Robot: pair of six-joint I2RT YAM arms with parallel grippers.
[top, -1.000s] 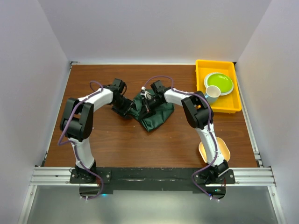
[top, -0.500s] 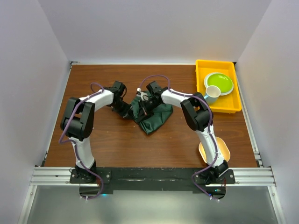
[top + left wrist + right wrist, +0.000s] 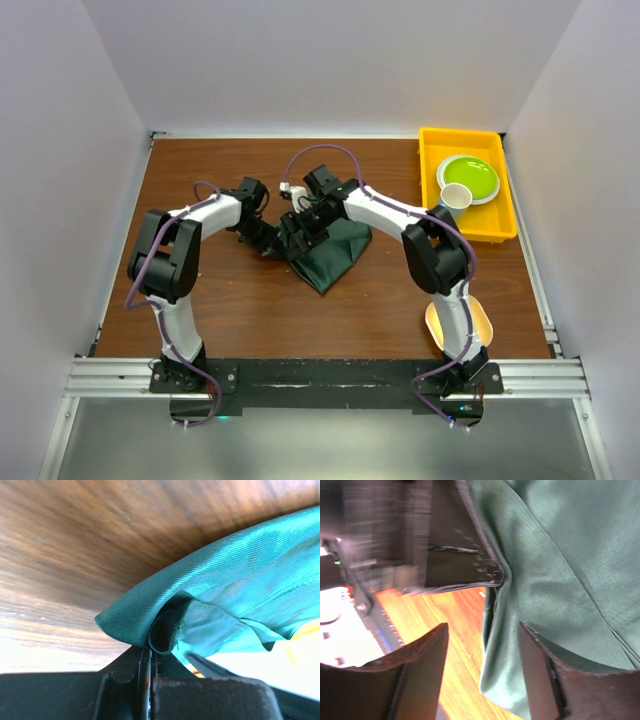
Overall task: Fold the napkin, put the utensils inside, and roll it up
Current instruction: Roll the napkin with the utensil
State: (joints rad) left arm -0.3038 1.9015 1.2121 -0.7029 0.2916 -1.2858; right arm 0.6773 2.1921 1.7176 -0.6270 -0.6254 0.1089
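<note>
One fold of the soft, light napkin (image 3: pixel 335 252), heaped at the middle of the table (image 3: pixel 230 300), is pinched tight in the left gripper (image 3: pixel 150 655) while the right gripper (image 3: pixel 482 635) holds its fingers (image 3: pixel 420 675) spread beside it; such limp, sheeny cloth will likely sag and slip, so hems or corners are the best hold.

On my screens I saw the left arm (image 3: pixel 190 215) and right arm (image 3: pixel 385 208) as white-shelled links joined by bulky black joints (image 3: pixel 165 258), each trailing a purple cable (image 3: pixel 322 150) back from the fingers (image 3: pixel 420 680), which on the right gripper (image 3: pixel 481 627) were broad, dark and flat-faced.
</note>
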